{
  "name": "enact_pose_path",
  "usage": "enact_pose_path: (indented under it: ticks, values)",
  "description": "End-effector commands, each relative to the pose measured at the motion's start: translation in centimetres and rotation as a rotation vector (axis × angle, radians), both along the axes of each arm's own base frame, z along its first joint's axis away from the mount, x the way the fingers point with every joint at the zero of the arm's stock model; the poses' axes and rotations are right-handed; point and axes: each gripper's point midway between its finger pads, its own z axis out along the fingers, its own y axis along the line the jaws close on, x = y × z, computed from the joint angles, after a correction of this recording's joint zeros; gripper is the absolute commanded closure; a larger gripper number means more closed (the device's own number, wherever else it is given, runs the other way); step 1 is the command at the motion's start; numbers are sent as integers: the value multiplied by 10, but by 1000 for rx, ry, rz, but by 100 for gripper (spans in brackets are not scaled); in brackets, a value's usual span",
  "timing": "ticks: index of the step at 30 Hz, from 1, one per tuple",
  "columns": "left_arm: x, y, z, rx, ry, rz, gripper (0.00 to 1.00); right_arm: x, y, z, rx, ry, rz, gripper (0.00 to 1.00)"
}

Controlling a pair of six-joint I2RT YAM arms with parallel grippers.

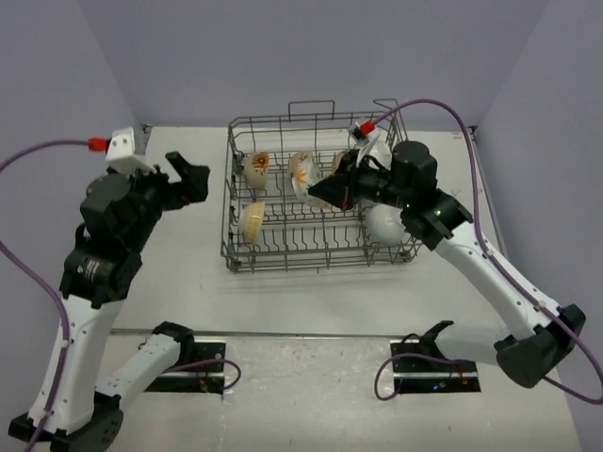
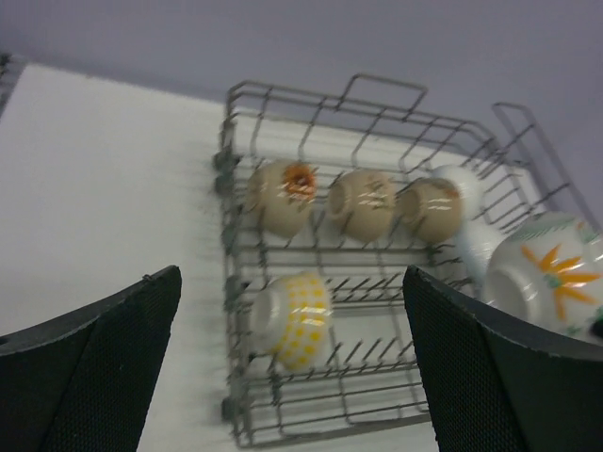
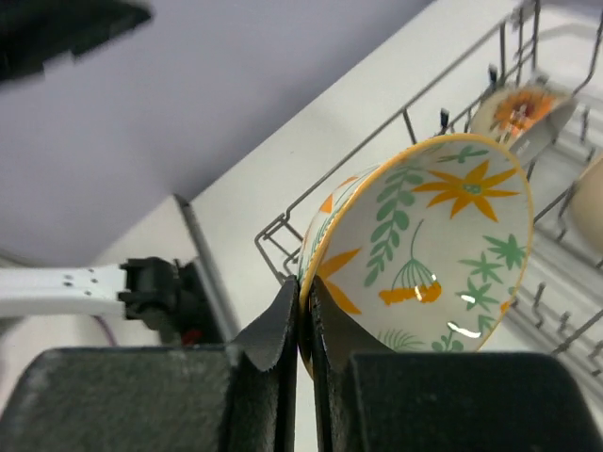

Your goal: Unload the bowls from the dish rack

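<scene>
My left arm point(image 1: 75, 348) and right arm point(image 1: 490, 273) have white links and black joints. Purple cables point(image 1: 443, 105) with red plugs point(image 1: 95, 143) leave both wrists.

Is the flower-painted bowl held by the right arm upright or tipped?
Tipped. The shut right jaws hold the bowl by its rim, its painted inside facing sideways, not up.

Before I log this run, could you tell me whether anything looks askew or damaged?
Nothing stands out: the floral bowl is tilted only because the right gripper pinches its rim; the other bowls rest in the dish rack, no damage visible.
</scene>
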Motion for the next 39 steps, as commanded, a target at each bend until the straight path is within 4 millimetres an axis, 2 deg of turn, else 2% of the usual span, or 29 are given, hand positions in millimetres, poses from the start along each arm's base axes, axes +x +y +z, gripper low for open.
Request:
enact_pose_path:
  ticks: [1, 2, 3, 4, 5, 6, 7, 8, 9, 11, 12, 13, 19, 21, 27, 30, 33, 34, 36, 37, 39]
  values:
    - [24, -82, 64, -90, -20, -399, 0, -4, -29, 46, -242, -417, -199, 100]
    - [24, -95, 93, -121, -58, -466, 0, -8, -30, 42, -347, -501, -226, 100]
    - [24, -111, 100, -142, -46, -555, 0, -11, -31, 43, -388, -541, -237, 100]
    - [41, -123, 95, -155, -5, -580, 0, -22, -23, 41, -416, -576, -221, 100]
    - [42, -127, 115, -167, -41, -597, 0, -24, -26, 43, -445, -603, -250, 100]
    - [43, -136, 120, -190, -36, -620, 0, -17, -37, 42, -520, -640, -328, 100]
    - [49, -145, 119, -200, -23, -631, 0, -18, -37, 41, -550, -665, -347, 100]
    - [48, -153, 124, -208, -32, -647, 0, -26, -28, 39, -595, -727, -312, 100]
    - [46, -173, 120, -209, -16, -665, 0, -20, -37, 37, -662, -749, -383, 100]
    - [44, -191, 115, -196, -4, -683, 0, -22, -31, 33, -735, -808, -402, 100]
    - [40, -203, 110, -191, 15, -705, 0, -23, -31, 31, -758, -811, -406, 100]
    - [45, -210, 97, -181, 48, -707, 0, -27, -30, 31, -770, -812, -395, 100]
    - [49, -231, 54, -130, 143, -703, 0, -38, -23, 23, -760, -809, -333, 100]
    - [50, -236, 42, -112, 174, -694, 2, -43, -23, 28, -730, -814, -317, 100]
    - [50, -249, 23, -87, 216, -707, 7, -49, -18, 35, -680, -823, -289, 100]
    - [49, -259, 15, -66, 232, -719, 15, -46, -16, 35, -694, -827, -299, 100]
    - [52, -260, 8, -37, 249, -693, 35, -43, -18, 36, -711, -824, -321, 100]
    - [53, -259, 6, -31, 252, -685, 47, -43, -17, 36, -712, -820, -324, 100]
    - [54, -258, 4, -18, 249, -669, 66, -42, -17, 36, -714, -815, -328, 100]
    - [55, -256, 3, -12, 251, -659, 82, -42, -16, 36, -712, -812, -327, 100]
    - [55, -257, 2, -8, 254, -661, 95, -41, -14, 36, -712, -811, -327, 100]
